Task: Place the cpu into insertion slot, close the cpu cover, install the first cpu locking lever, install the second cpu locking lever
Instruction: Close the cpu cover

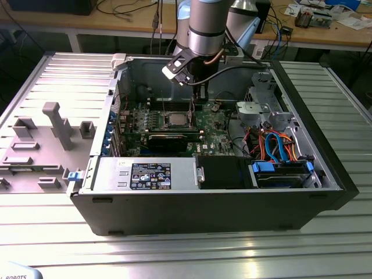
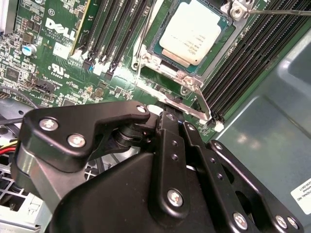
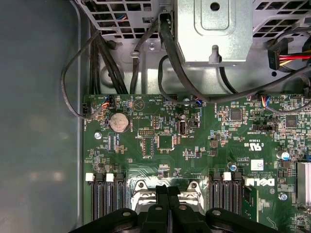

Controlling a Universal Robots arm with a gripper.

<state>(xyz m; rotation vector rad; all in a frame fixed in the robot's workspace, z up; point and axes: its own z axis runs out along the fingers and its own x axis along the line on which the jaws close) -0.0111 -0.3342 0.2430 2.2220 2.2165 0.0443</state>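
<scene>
The cpu (image 2: 192, 30) with its dull silver top lies in the insertion slot (image 2: 156, 46) on the green board; in the exterior view the cpu (image 1: 176, 120) sits mid-board. The silvery cpu cover (image 2: 185, 76) stands open beside the chip. A thin wire locking lever (image 2: 277, 12) sticks out past one socket corner, and another lever (image 2: 144, 30) runs along the opposite side. My gripper (image 2: 176, 121) hovers just beside the socket edge, its black fingers (image 3: 160, 194) pressed together and holding nothing. In the exterior view the gripper (image 1: 200, 103) hangs to the right of the chip.
Long black memory slots (image 2: 116, 29) flank the socket on both sides. Black cables (image 3: 104, 58) and a metal drive cage (image 3: 218, 29) lie beyond the board. The open case wall (image 1: 325, 116) and a grey fixture plate (image 1: 46, 139) border the work area.
</scene>
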